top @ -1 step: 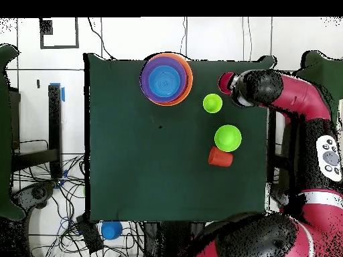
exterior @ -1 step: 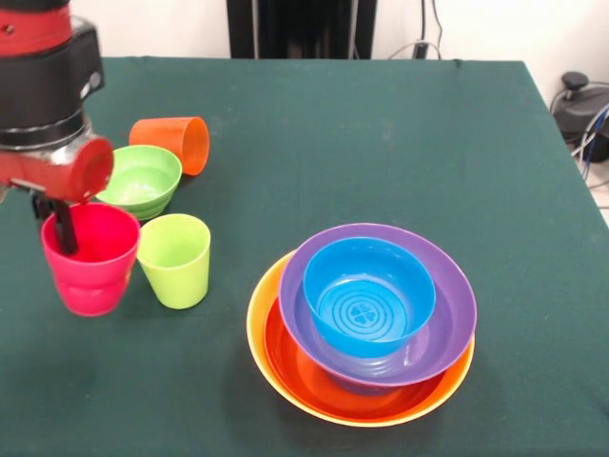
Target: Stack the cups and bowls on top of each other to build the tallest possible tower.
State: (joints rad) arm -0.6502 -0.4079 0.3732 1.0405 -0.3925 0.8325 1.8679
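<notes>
Front view, left edge: the red and black arm (exterior @ -1 step: 43, 86) comes down from the upper left corner. Its gripper (exterior @ -1 step: 63, 228) has a dark finger (exterior @ -1 step: 63, 231) dipped inside the pinkish red cup (exterior @ -1 step: 90, 257), against the cup's wall. The gripper looks closed on that wall, holding the cup; the second finger is hidden, so how wide it stands can't be read. The cup is lifted off the green tabletop.

Just right of it, the lime green cup (exterior @ -1 step: 175, 259) stands upright, mouth up, nearly touching the red cup. Behind these two, the small green bowl (exterior @ -1 step: 139, 180) sits mouth up, partly hidden by the arm. The orange cup (exterior @ -1 step: 172, 143) lies on its side behind the green bowl, mouth facing right.

Lower centre-right: the tower (exterior @ -1 step: 362, 324) so far is a nest of bowls. The yellow-orange bowl (exterior @ -1 step: 259, 319) is at the bottom, the red-orange bowl (exterior @ -1 step: 304, 371) inside it, the purple bowl (exterior @ -1 step: 447, 314) in that, leaning slightly toward the upper right, and a blue bowl (exterior @ -1 step: 369, 295) on top, mouth up.

Overhead view: another blue bowl (top @ -1 step: 111, 229) lies off the tabletop among cables at lower left. The nest is at top centre, and the cups and green bowl run along the right edge beside the arm.
</notes>
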